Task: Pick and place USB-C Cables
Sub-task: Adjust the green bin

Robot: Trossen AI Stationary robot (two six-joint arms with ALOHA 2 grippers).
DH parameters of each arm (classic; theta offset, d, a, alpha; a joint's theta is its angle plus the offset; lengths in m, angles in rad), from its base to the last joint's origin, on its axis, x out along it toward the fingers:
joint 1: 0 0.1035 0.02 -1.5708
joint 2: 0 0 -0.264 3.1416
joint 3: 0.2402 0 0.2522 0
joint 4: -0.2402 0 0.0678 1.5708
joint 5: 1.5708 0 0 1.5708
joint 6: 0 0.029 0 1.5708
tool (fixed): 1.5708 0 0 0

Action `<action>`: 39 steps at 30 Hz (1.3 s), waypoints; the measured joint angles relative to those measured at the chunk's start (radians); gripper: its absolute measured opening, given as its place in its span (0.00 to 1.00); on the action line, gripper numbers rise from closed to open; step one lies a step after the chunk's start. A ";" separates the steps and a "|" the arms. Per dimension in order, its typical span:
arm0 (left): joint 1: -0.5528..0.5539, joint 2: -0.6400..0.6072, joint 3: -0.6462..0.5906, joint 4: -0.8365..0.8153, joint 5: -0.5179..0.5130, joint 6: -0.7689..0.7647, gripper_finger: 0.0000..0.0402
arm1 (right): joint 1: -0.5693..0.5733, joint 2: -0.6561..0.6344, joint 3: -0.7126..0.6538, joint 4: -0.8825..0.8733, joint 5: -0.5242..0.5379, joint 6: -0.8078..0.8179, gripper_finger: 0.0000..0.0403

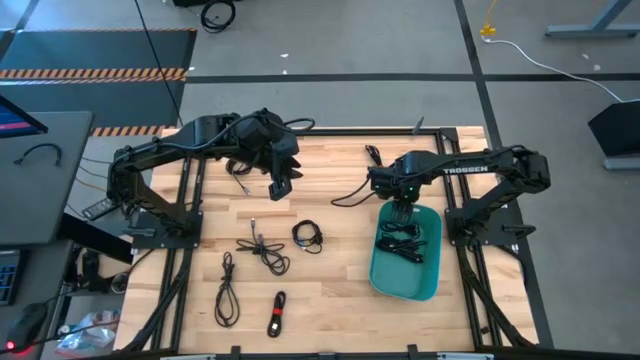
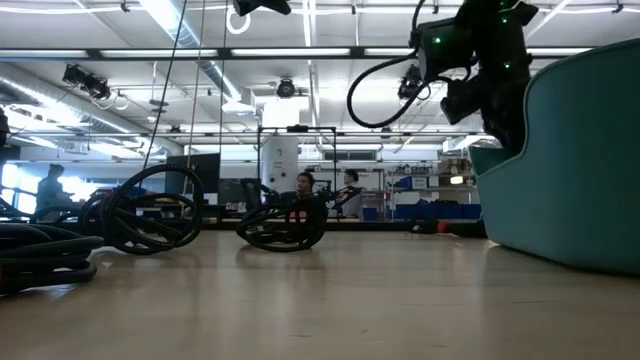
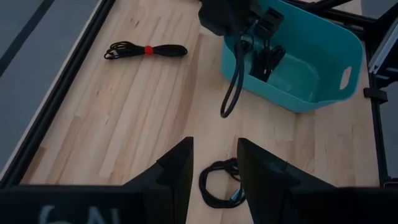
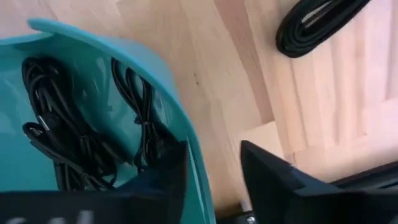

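Several black USB-C cable bundles lie on the wooden table: a coiled loop (image 1: 307, 236), a loose tangle (image 1: 263, 252), a long loop (image 1: 227, 296) and one with a red band (image 1: 277, 314) (image 3: 146, 50). More cables (image 1: 401, 242) (image 4: 62, 146) lie inside the teal tub (image 1: 405, 262). My left gripper (image 1: 281, 188) (image 3: 214, 168) is open and hangs above the table, on the far side of the coiled loop (image 3: 217, 183). My right gripper (image 1: 400, 208) (image 4: 214, 171) is open above the tub's far-left rim (image 4: 180, 124). One of its fingers is over the tub's inside and one over the table.
Another thin cable (image 1: 240, 180) lies under the left arm and one (image 1: 373, 155) near the table's far edge. A black wire loop (image 1: 350, 195) (image 2: 380, 90) hangs from the right arm. The tub (image 2: 580, 160) takes up the table's near-right part. Bare wood lies between the cables.
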 joint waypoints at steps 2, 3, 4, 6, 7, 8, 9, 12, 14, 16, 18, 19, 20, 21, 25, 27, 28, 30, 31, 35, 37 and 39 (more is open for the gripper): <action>0.000 0.000 0.000 0.002 0.000 0.000 0.32 | -0.004 0.000 -0.003 0.030 -0.014 0.000 0.25; 0.000 0.000 0.000 0.002 0.000 0.000 0.32 | -0.006 0.000 -0.004 0.039 -0.019 0.000 0.19; 0.000 0.000 0.000 0.002 0.000 -0.001 0.32 | -0.008 0.000 -0.004 0.050 -0.020 -0.001 0.14; 0.000 0.000 0.000 0.002 0.000 -0.005 0.32 | -0.010 0.000 -0.004 0.079 -0.026 -0.008 0.05; 0.000 0.000 0.000 0.002 0.000 -0.005 0.32 | -0.010 0.000 -0.004 0.093 -0.027 -0.016 0.03; 0.000 0.000 0.000 0.002 0.000 -0.006 0.32 | -0.011 0.000 -0.004 0.106 -0.027 -0.020 0.03; 0.000 0.000 0.000 0.002 0.000 -0.007 0.32 | -0.011 0.000 -0.004 0.124 -0.027 -0.020 0.03; 0.000 0.000 0.000 0.002 0.000 -0.014 0.32 | -0.012 0.000 -0.004 0.173 -0.031 -0.019 0.02; 0.000 0.000 0.000 0.002 0.000 -0.024 0.32 | -0.012 0.000 -0.004 0.205 -0.034 -0.021 0.02; 0.000 0.000 0.000 0.002 0.000 -0.026 0.32 | -0.012 0.001 -0.004 0.246 -0.034 -0.030 0.01; 0.000 0.000 0.000 0.002 0.000 -0.026 0.32 | -0.012 0.001 -0.004 0.287 -0.033 -0.048 0.01; 0.000 0.000 0.000 0.002 0.000 -0.026 0.32 | -0.012 0.001 -0.004 0.310 -0.033 -0.055 0.01; 0.000 0.000 0.000 0.003 0.000 -0.026 0.32 | -0.014 0.001 -0.004 0.331 -0.033 -0.063 0.01; 0.000 0.000 0.000 0.006 0.000 -0.026 0.32 | -0.016 0.001 -0.004 0.349 -0.033 -0.065 0.01; 0.000 0.000 0.000 0.017 0.000 -0.026 0.32 | -0.037 0.006 -0.004 0.408 -0.043 -0.069 0.01; 0.000 0.000 0.000 0.022 0.000 -0.026 0.32 | -0.047 0.010 -0.004 0.443 -0.064 -0.089 0.01; 0.000 0.000 0.000 0.024 0.000 -0.026 0.32 | -0.051 0.011 -0.004 0.457 -0.080 -0.110 0.01; 0.000 0.000 0.000 0.033 0.000 -0.026 0.32 | -0.054 0.011 -0.004 0.487 -0.106 -0.149 0.01; 0.000 0.000 0.000 0.035 0.000 -0.026 0.32 | -0.055 0.011 -0.004 0.498 -0.116 -0.163 0.01; 0.000 0.000 0.000 0.038 0.000 -0.026 0.32 | -0.056 0.011 -0.004 0.495 -0.144 -0.190 0.01; 0.000 0.000 0.000 0.038 0.000 -0.026 0.32 | -0.055 0.011 -0.004 0.501 -0.162 -0.208 0.00; 0.000 0.000 0.000 0.041 0.000 -0.026 0.32 | -0.055 0.011 -0.004 0.509 -0.189 -0.227 0.00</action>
